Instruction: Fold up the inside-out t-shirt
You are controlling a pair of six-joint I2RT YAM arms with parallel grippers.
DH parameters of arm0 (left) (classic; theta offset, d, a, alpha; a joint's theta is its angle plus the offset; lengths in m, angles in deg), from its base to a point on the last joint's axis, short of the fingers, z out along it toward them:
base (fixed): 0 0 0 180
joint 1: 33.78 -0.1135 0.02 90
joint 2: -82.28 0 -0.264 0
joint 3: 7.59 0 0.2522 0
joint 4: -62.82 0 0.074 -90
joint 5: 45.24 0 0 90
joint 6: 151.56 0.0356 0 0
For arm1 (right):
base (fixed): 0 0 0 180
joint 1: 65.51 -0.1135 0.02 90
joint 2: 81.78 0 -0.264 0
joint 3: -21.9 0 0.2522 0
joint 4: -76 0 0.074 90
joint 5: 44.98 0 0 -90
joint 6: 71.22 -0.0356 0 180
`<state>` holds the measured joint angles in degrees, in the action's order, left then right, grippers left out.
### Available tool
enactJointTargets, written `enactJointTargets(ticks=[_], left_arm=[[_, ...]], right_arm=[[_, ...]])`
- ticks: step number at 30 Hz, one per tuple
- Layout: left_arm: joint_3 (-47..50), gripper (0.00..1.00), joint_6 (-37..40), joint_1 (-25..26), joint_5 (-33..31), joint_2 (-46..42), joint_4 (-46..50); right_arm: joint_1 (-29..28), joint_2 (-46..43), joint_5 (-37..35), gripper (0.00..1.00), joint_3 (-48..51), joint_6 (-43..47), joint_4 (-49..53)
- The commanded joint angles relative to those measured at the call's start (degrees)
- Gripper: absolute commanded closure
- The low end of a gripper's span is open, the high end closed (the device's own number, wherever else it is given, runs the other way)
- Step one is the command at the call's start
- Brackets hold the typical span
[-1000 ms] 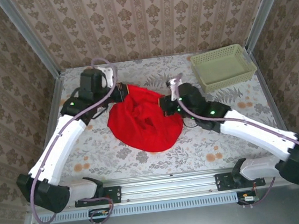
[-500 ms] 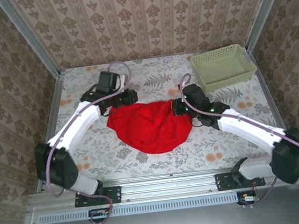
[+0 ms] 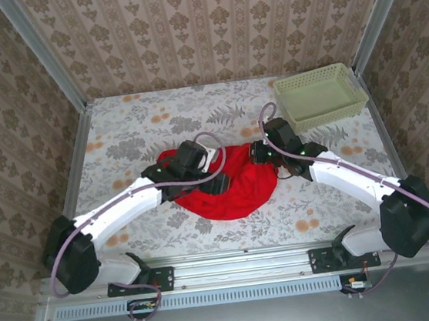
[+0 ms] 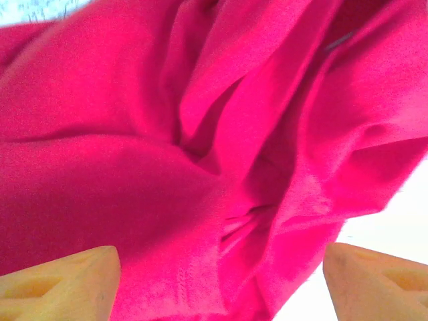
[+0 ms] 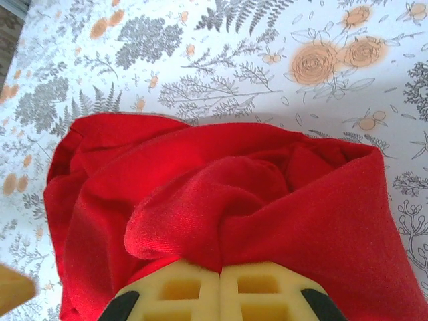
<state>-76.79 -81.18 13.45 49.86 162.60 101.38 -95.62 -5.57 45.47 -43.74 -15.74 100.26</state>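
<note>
Pinching t-shirt [image 5: 287, 200] fold: right claw [image 5: 221, 273], clamped, right wrist view; left claw [image 4: 214, 271] apart, left wrist view.

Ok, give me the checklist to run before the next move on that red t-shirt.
1. Left claw open with nothing between its fingers: ok, it hangs wide over the cloth.
2. Right claw gripping the t-shirt: ok, it is shut with cloth bunched at its tips.
3. T-shirt lying flat for a fold: not ok, it is a crumpled heap.
4. Sleeves and collar found: cannot tell, the folds hide them.
5. Basket out of the way: ok, it stands apart at the far right corner.
6. Cloth fully on the table: not ok, the right claw holds part of it up.
</note>
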Motion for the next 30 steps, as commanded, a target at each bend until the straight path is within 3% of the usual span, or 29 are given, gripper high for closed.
enactJointTargets(ticks=[1,4,5,10,13,18,21,23,26,30], left_arm=[[0.19,0.20,1.86,0.13,-4.44,7.51,-0.89],[-0.70,0.23,2.06,0.41,-3.70,11.82,-1.63],[-1.15,0.29,1.73,0.39,-4.18,12.98,-1.55],[-3.57,0.77,0.55,0.32,-8.50,14.30,1.13],[-5.50,0.95,-0.52,0.73,-8.66,11.28,3.63],[-11.87,1.00,-2.59,7.17,-6.38,0.81,6.26],[-12.71,1.00,-3.64,11.51,-5.85,-6.03,1.88],[-9.49,1.00,-5.44,11.21,-4.51,-9.98,-2.93],[-4.21,0.99,-8.98,6.73,-4.76,-13.32,-5.65],[2.46,0.97,-14.72,-4.90,2.84,-13.09,-5.61]], right_arm=[[0.40,-4.05,0.03,1.00,0.55,-0.57,-0.34],[0.49,-6.02,-0.40,1.00,0.59,-0.38,0.58],[0.53,-6.52,-0.58,1.00,0.63,-0.29,0.89],[1.65,-8.08,-3.20,1.00,0.64,0.58,2.60],[3.89,-8.83,-3.44,1.00,-0.46,1.23,4.37],[5.63,-10.83,-3.54,1.00,-7.19,4.86,9.30],[5.67,-9.80,-2.11,1.00,-12.20,6.80,11.76],[5.63,-7.65,-1.06,1.00,-14.45,7.31,11.58],[5.67,-1.14,0.81,1.00,-17.24,7.52,10.36],[5.12,11.54,5.33,1.00,-20.93,6.98,7.53]])
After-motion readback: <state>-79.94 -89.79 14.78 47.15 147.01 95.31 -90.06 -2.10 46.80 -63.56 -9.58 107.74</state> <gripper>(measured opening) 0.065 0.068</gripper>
